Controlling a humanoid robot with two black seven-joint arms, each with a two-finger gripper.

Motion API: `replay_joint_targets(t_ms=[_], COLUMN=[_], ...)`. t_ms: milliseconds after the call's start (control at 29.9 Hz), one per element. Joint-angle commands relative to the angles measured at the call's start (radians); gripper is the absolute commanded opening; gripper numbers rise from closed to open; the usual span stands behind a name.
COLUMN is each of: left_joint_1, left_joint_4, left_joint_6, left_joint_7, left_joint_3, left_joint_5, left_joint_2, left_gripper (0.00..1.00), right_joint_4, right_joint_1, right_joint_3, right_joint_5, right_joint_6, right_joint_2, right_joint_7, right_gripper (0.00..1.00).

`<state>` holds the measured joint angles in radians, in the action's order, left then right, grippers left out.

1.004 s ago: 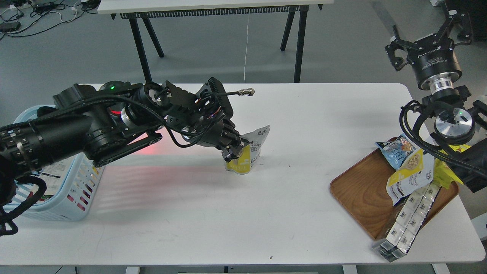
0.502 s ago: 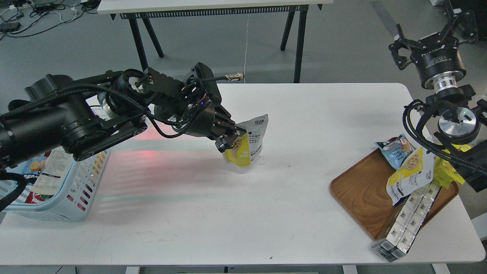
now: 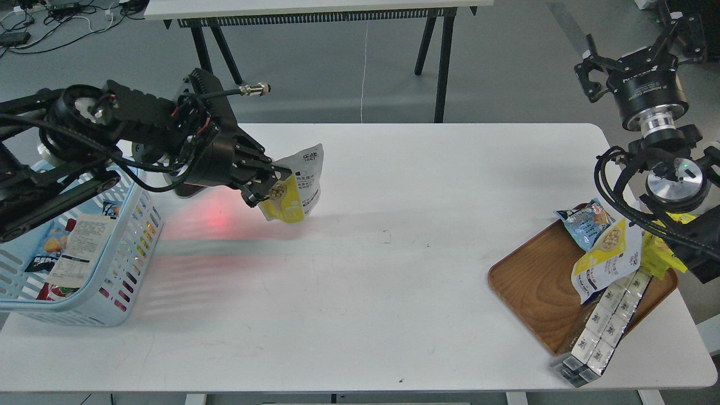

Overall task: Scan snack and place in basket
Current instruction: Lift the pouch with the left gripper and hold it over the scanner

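Note:
My left gripper (image 3: 270, 188) is shut on the snack (image 3: 298, 188), a white-grey foil pouch with a yellow panel, and holds it lifted above the table, left of centre. The light-blue slotted basket (image 3: 126, 270) stands at the table's left edge, below and left of the pouch, with several packets inside. My right gripper (image 3: 641, 39) is raised beyond the table's far right corner, open and empty.
A brown wooden tray (image 3: 534, 287) at the right holds a light-blue packet (image 3: 585, 222), a second yellow-and-white pouch (image 3: 610, 256), a bright yellow packet (image 3: 661, 259) and a long box pack (image 3: 604, 329). A red glow (image 3: 216, 216) lies on the table near the left gripper.
My left arm has lifted the snack off the table's middle and carried it left toward the basket. The right arm has hardly moved.

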<state>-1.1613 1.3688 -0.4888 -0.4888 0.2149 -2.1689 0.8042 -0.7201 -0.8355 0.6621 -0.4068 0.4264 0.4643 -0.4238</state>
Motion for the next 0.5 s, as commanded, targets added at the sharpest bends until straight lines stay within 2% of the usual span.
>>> replay_joint_targets(t_ms=[0, 234, 468], left_joint_1=[-0.001, -0.005, -0.006], left_joint_4=[-0.030, -0.138, -0.177], left_joint_6=[0.000, 0.000, 0.000], left_joint_7=[0.000, 0.000, 0.000], left_joint_3=[0.001, 0.006, 0.006], left_joint_5=[0.003, 0.003, 0.003], left_joint_2=[0.021, 0.026, 0.024], left_gripper=[0.00, 0.00, 0.00], right_joint_4=[-0.001, -0.001, -0.001], right_joint_1=[-0.002, -0.005, -0.007], right_joint_3=[0.001, -0.001, -0.001], right_joint_5=[0.000, 0.000, 0.000], right_joint_6=[-0.001, -0.001, -0.003], right_joint_2=[-0.003, -0.001, -0.001], right_joint_7=[-0.001, -0.001, -0.001], right_gripper=[0.99, 0.99, 0.99])
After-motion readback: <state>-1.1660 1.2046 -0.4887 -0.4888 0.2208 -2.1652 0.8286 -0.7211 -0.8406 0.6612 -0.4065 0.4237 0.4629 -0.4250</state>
